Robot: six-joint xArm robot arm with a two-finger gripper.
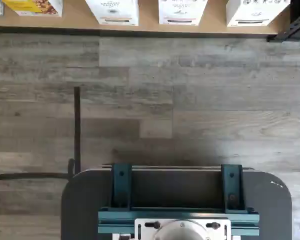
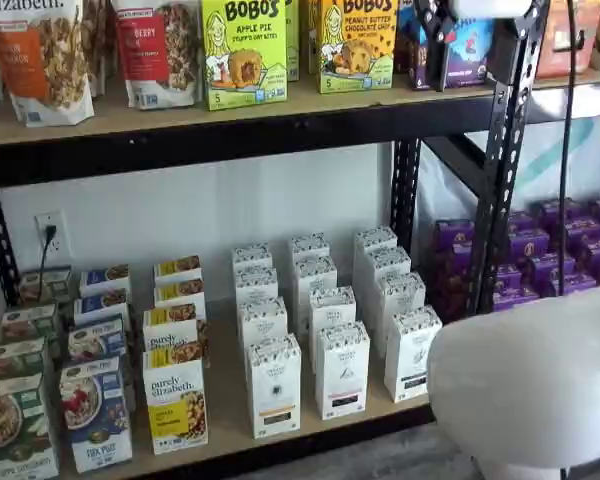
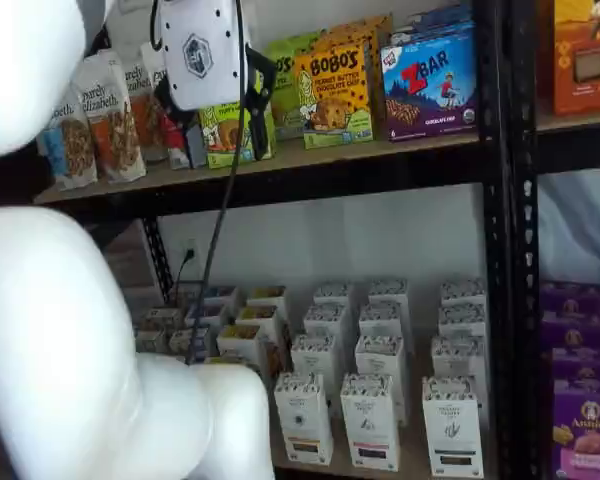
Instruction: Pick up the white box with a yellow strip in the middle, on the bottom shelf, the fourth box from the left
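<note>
The white box (image 2: 275,385) stands in the front row of the bottom shelf (image 2: 226,395), right of a "purely elizabeth" box (image 2: 177,405). It has a speckled top, a thin yellow strip and a dark strip low down. It also shows in a shelf view (image 3: 303,415) and in the wrist view (image 1: 112,11), at the shelf's edge. My gripper (image 3: 205,70) hangs high up in front of the upper shelf, far above the box. Its white body and black side parts show. The fingers are open.
Like white cartons (image 2: 342,368) (image 2: 412,352) stand in rows to the right. Coloured cartons (image 2: 95,415) stand to the left. Black uprights (image 2: 500,160) frame the bay, with purple boxes (image 2: 540,265) beyond. The upper board holds granola bags (image 2: 45,55) and Bobo's boxes (image 2: 243,50). My white arm (image 2: 530,385) fills a corner. Grey plank floor (image 1: 190,100) lies below.
</note>
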